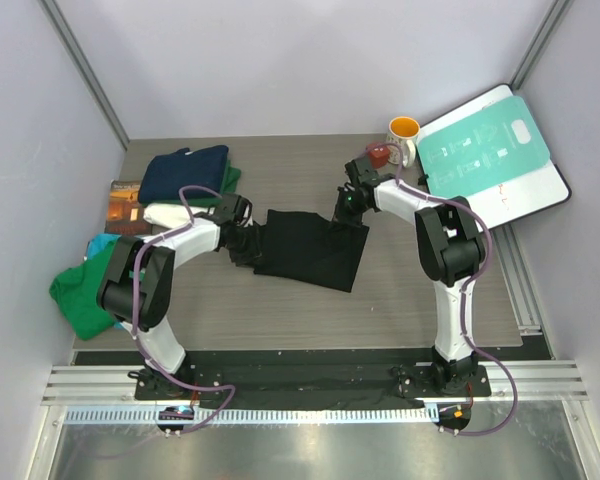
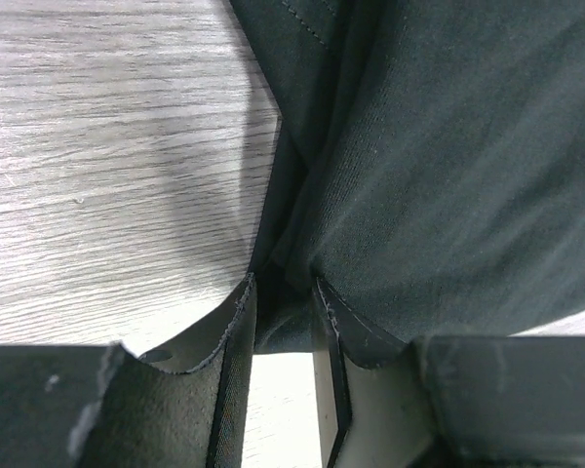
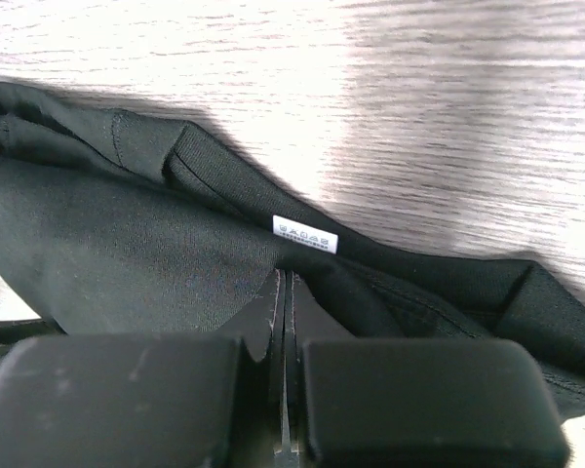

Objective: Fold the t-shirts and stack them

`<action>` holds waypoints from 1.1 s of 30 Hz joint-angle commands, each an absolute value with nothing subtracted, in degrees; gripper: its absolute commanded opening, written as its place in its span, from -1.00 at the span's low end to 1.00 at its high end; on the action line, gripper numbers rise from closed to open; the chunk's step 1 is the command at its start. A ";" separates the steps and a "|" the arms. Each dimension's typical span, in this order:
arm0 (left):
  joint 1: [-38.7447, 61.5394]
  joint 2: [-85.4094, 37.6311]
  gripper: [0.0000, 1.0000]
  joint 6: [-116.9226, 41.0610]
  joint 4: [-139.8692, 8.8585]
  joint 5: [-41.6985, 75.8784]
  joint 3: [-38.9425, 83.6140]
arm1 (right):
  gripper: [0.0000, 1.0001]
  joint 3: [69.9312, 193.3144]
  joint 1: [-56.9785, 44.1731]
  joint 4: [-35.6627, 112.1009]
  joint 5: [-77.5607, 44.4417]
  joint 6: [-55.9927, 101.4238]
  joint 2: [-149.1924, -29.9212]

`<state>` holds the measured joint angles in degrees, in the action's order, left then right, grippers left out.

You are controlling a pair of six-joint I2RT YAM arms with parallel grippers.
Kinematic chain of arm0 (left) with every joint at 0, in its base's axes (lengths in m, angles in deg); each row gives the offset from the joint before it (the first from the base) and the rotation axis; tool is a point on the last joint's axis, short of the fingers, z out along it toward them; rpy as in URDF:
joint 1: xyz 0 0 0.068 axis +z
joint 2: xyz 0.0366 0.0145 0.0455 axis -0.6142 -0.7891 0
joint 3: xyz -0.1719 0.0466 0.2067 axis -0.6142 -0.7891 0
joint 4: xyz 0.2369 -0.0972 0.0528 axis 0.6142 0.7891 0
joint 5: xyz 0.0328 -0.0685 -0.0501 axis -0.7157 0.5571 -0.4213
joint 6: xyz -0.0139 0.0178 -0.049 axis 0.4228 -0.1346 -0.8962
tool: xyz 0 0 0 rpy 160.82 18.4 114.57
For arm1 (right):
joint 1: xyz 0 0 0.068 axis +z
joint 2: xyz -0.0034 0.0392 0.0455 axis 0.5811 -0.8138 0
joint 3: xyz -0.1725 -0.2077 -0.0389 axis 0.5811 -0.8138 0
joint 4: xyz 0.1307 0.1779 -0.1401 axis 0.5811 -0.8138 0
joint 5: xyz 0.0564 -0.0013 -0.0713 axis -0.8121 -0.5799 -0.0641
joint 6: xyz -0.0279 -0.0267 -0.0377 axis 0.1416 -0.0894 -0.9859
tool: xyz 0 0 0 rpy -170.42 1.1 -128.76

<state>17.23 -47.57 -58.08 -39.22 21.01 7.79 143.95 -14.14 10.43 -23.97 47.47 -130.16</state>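
- The black cloth t-shirt lies mid-way across the grey wood-grain surface. My left end effector is part open at its left edge, and my right end effector is clenched on its far right corner.
- Near the left edge I see a folded navy t-shirt, a small brown picture book and a crumpled green t-shirt.
- At the far right corner, a white mug with an orange inside and a stiff teal-and-white flat board sit just beyond my right arm.
- Only the right wrist view shows a small white care label just above the closed fingers.
- The left wrist view shows a bunched fold of black cloth lying between its fingers.
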 commanded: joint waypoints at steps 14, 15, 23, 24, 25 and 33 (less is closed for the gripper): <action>22.67 -42.01 0.08 -56.85 -23.85 12.25 7.91 | -0.97 139.75 -16.63 5.68 -21.04 43.32 -129.14; 24.17 -41.65 0.11 -56.33 -24.55 13.21 8.08 | -0.97 139.84 -16.63 5.77 -21.31 43.06 -129.32; 33.59 -51.93 0.14 -56.85 -34.47 40.26 14.24 | -0.96 142.03 -16.63 5.50 -23.86 42.01 -131.26; 33.59 -52.02 0.16 -57.02 -36.49 41.86 14.24 | -0.97 142.12 -16.55 5.50 -23.95 41.92 -131.17; 33.59 -52.02 0.18 -56.94 -37.38 43.35 14.24 | -0.97 142.56 -16.63 5.42 -24.03 41.57 -131.00; 33.59 -61.15 0.20 -60.63 -47.04 60.06 14.33 | -0.97 144.40 -16.63 5.24 -25.79 41.04 -130.91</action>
